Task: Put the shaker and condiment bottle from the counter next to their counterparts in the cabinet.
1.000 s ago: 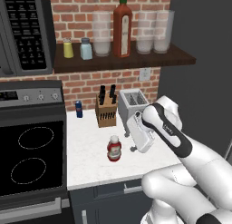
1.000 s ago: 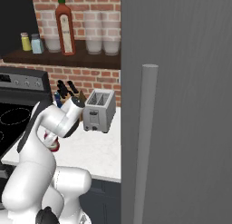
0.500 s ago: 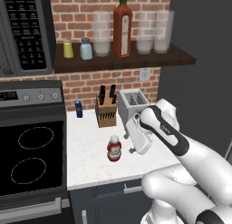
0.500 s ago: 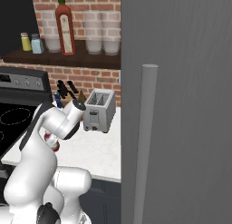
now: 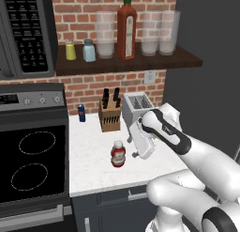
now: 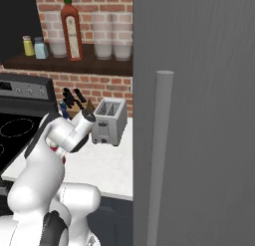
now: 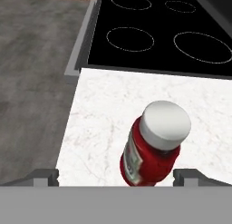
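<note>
Arm has eased a touch lower toward the condiment bottle (image 5: 118, 154); nothing else has shifted.

Gripper (image 7: 115, 177) hangs fully open and empty, fingertips still short of the bottle, which stands upright on the table (image 5: 93, 156) near its front edge. Shaker (image 5: 89, 50) sits on the counter beside the knife block. Risk as I read it: the bottle sits off-centre toward one fingertip, so closing could tip it.

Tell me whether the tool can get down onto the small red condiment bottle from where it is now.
Probably yes. The tool is open, with the condiment bottle upright ahead of its fingertips on the counter; nothing stands between them.
</note>
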You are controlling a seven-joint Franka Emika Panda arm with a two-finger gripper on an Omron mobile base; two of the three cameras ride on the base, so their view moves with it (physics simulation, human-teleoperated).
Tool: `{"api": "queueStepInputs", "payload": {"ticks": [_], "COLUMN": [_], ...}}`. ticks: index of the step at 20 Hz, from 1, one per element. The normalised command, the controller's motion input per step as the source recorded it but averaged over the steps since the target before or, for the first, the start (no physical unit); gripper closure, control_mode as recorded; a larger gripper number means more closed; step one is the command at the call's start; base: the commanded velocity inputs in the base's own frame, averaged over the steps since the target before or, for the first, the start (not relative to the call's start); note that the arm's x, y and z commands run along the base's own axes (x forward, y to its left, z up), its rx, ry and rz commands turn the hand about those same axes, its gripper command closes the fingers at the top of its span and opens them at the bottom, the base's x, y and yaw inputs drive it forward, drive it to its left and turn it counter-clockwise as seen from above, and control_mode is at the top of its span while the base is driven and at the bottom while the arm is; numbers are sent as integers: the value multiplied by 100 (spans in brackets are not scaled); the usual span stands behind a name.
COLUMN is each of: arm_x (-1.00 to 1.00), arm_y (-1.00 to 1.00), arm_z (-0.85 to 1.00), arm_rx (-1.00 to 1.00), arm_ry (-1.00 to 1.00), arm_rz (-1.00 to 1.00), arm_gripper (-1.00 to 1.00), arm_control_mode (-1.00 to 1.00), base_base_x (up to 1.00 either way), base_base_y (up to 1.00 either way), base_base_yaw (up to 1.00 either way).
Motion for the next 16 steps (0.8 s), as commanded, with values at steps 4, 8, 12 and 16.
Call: {"api": "queueStepInputs", "payload": {"ticks": [4, 8, 12, 16], "arm_x": [21, 7, 3, 1], "arm_y": [0, 0, 2, 9], "arm_z": [-4, -9, -10, -13], "arm_rx": [0, 0, 0, 0], "arm_ry": [0, 0, 0, 0], "arm_rz": [0, 0, 0, 0], "arm_gripper": [-100, -100, -100, -100], "arm_control_mode": [-100, -100, -100, -100], "base_base_x": [0, 0, 0, 0], "base_base_y": [0, 0, 0, 0], "base_base_yaw": [0, 0, 0, 0]}}
